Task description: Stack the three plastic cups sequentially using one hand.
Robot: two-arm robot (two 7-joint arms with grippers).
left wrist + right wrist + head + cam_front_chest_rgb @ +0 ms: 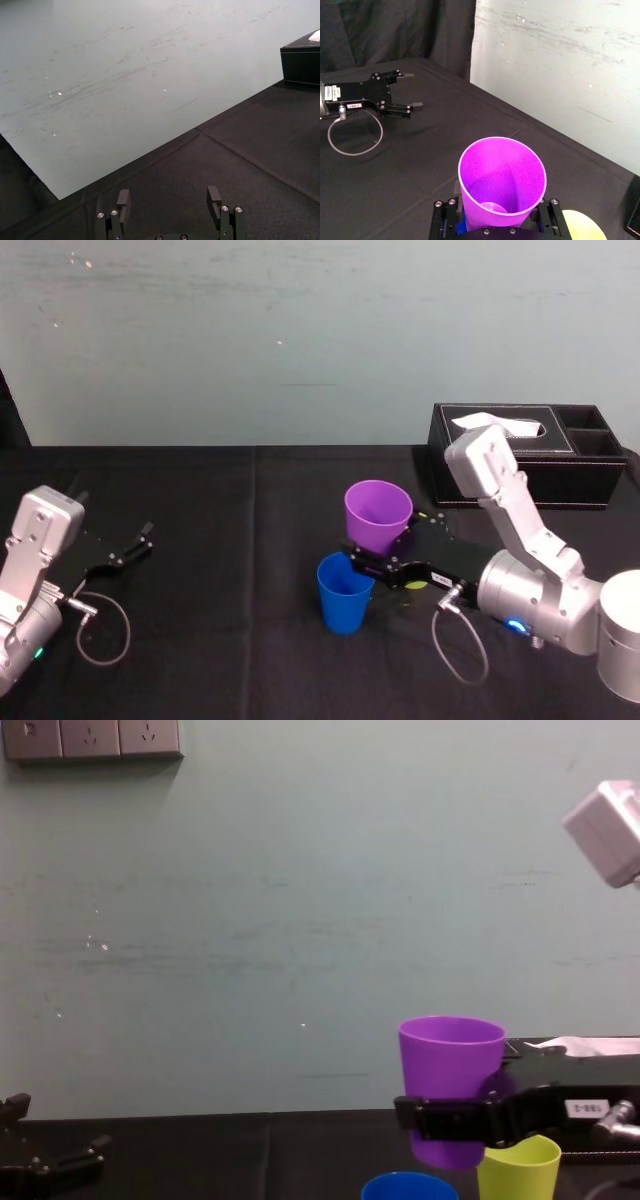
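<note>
Silver-grey and bulky, the right arm (545, 585) reaches in over the black-clothed worktop (220, 570) toward the small tapered blue plastic cup (344, 595), which stands open-mouthed on the cloth. Well behind and to the right of that blue cup sits a black tissue box (520, 455) with a white tissue poking out.

Just behind and above the blue cup's rim hangs the like-sized purple plastic cup (378, 512), clear of the worktop and roughly upright. The black two-fingered right gripper (375, 558) is closed around its lower wall. The yellow-green plastic cup (518, 1168) stands just right of the blue cup, beneath the gripper's body. Far to the blue cup's left the left gripper (414, 90) lies idle, fingers spread and holding nothing.

The step in hand looks like nesting purple into a standing cup. To do it well, centre its base over the chosen mouth, keep it upright, lower straight until it seats, and only then release.

Small white labels (585, 1107) show on both grippers, their print too small to read.
</note>
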